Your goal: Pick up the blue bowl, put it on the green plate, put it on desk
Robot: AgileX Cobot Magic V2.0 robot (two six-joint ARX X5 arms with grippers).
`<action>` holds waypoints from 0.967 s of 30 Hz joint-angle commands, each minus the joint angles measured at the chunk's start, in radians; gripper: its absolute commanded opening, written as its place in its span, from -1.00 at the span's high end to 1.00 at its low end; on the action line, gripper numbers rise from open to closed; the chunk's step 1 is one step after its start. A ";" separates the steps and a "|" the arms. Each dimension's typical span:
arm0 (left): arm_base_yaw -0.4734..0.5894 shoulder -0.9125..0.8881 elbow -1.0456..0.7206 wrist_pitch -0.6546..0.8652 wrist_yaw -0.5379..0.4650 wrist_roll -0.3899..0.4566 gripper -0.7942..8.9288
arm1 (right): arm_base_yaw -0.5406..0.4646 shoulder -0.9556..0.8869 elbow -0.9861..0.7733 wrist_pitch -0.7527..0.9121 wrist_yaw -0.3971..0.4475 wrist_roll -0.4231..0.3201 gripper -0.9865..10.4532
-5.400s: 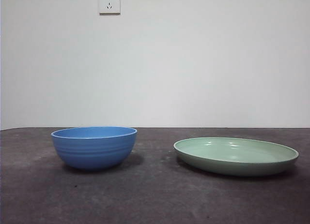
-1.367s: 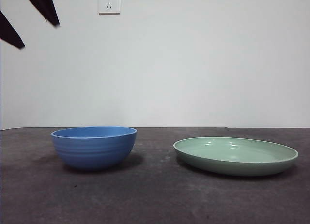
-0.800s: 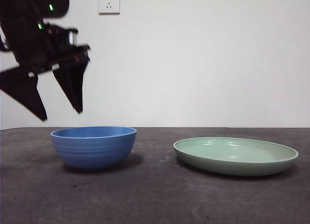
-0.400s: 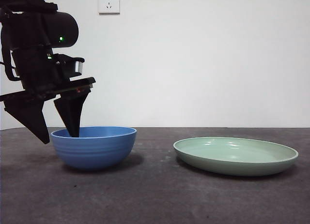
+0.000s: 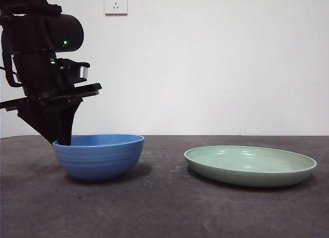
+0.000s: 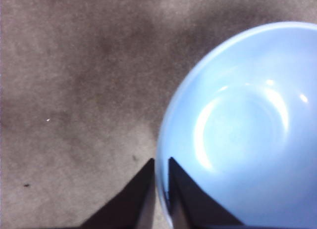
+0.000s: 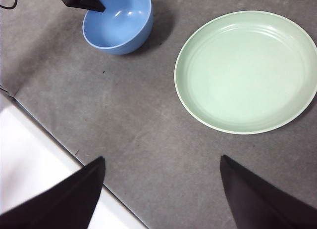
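The blue bowl (image 5: 100, 158) stands upright on the desk (image 5: 164, 207) at the left. My left gripper (image 5: 61, 140) has come down on the bowl's left rim and is shut on it, one jaw inside and one outside, as the left wrist view (image 6: 159, 164) shows on the bowl (image 6: 247, 130). The green plate (image 5: 250, 166) lies empty on the desk to the right of the bowl. My right gripper (image 7: 162, 159) is open and empty, high above the desk. Its view shows the bowl (image 7: 121, 26), the plate (image 7: 245, 70) and the left gripper (image 7: 91, 4).
A white wall with a socket (image 5: 116, 2) stands behind the desk. The right wrist view shows the desk's edge and a white surface (image 7: 29, 160) beyond it. A strip of bare desk separates bowl and plate.
My left gripper came down from the upper left onto the bowl's left rim, and its jaws closed on the rim. The bowl shifted very slightly left. The plate has not moved.
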 commanded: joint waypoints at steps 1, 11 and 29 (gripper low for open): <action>-0.004 0.019 0.024 0.003 -0.003 -0.003 0.80 | 0.005 0.005 0.021 0.009 0.000 0.007 0.18; -0.011 -0.011 0.044 0.026 0.029 -0.035 0.80 | 0.005 0.005 0.021 0.008 0.000 0.007 0.18; -0.203 -0.080 0.218 0.070 0.066 -0.109 0.80 | 0.005 0.005 0.021 0.009 0.000 0.007 0.18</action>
